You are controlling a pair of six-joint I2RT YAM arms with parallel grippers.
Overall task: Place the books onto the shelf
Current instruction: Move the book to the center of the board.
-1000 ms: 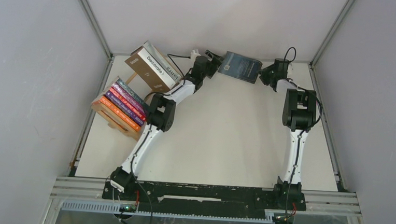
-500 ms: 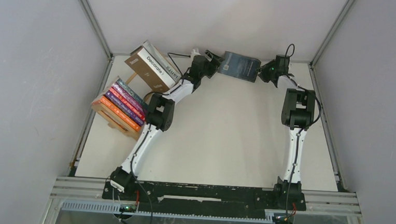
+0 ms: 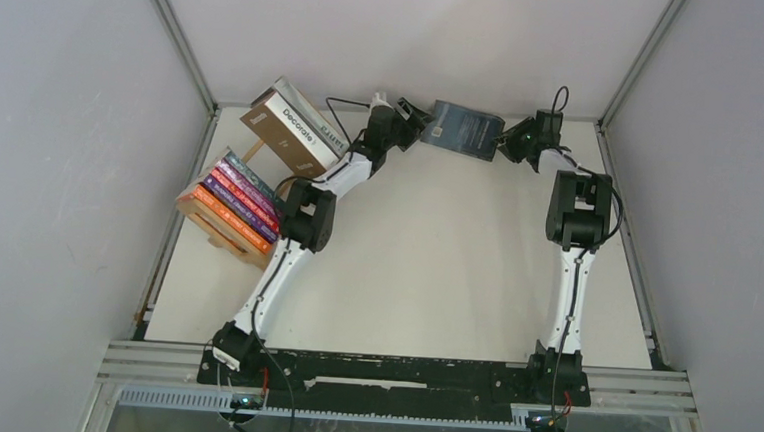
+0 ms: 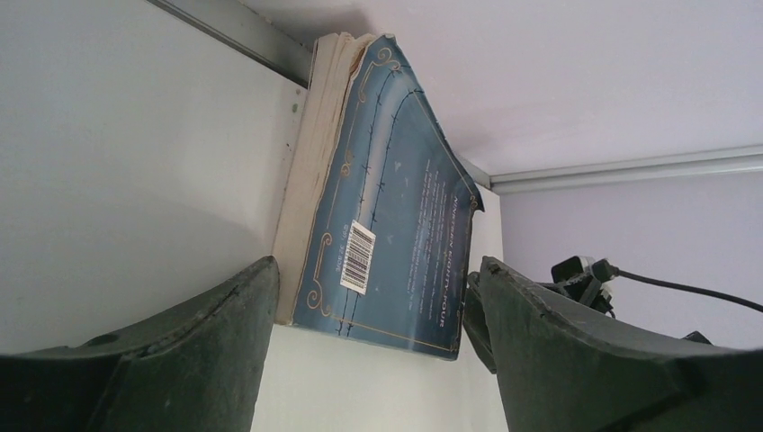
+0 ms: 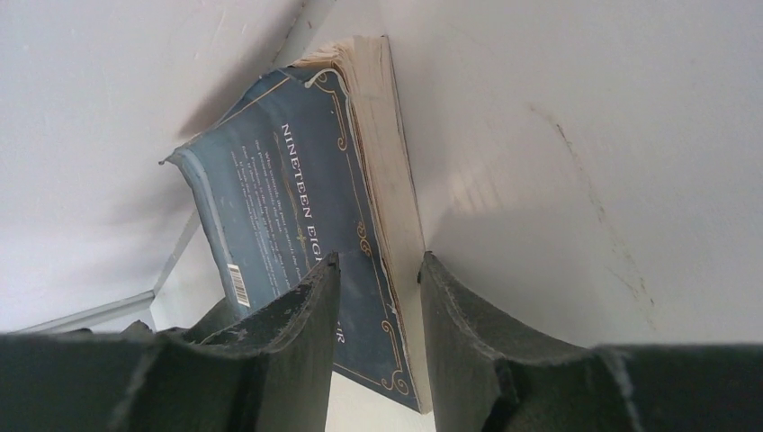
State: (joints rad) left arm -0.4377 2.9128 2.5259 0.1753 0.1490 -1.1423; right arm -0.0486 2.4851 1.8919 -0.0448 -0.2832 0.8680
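White tabletop (image 3: 435, 259), upper centre: blue book (image 3: 466, 129) being pinched by right gripper (image 5: 380, 261), being straddled by spread-jawed left gripper (image 4: 375, 270). Risk: drop if right releases early.

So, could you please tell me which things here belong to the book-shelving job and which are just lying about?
Job: dark blue paperback book, clamped in the right gripper, left gripper open around it; small light wooden slatted shelf; row of colourful paperbacks on it; thick brown book; grey-white book.
Lying about: black cable at the right wrist.
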